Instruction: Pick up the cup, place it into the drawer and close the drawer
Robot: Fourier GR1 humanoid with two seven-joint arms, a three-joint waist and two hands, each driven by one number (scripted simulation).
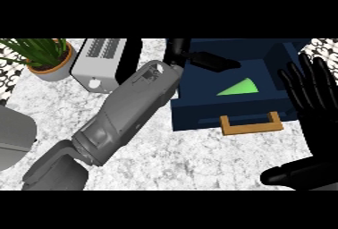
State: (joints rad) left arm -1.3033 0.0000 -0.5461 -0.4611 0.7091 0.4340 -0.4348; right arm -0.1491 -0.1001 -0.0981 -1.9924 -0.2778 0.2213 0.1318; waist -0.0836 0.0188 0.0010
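Observation:
The dark blue drawer (pixel 198 114) stands pulled open at the upper right of the counter, its tan handle (pixel 251 125) facing me. Inside it shows a bright green wedge (pixel 239 87), the only visible part of the cup, lying on the drawer's floor. My left forearm runs from the lower left up to the drawer's back left corner. There my left hand (pixel 213 60) reaches over the drawer, fingers stretched out and holding nothing, a little above and left of the green cup. My right hand (pixel 310 94) rests open at the right edge, fingers up, beside the drawer's right side.
A potted plant (pixel 46 58) stands at the back left. Beside it is a white appliance (pixel 99 62) with a slotted top. A grey rounded object (pixel 13 134) sits at the left edge. Speckled counter (pixel 198 156) lies in front of the drawer.

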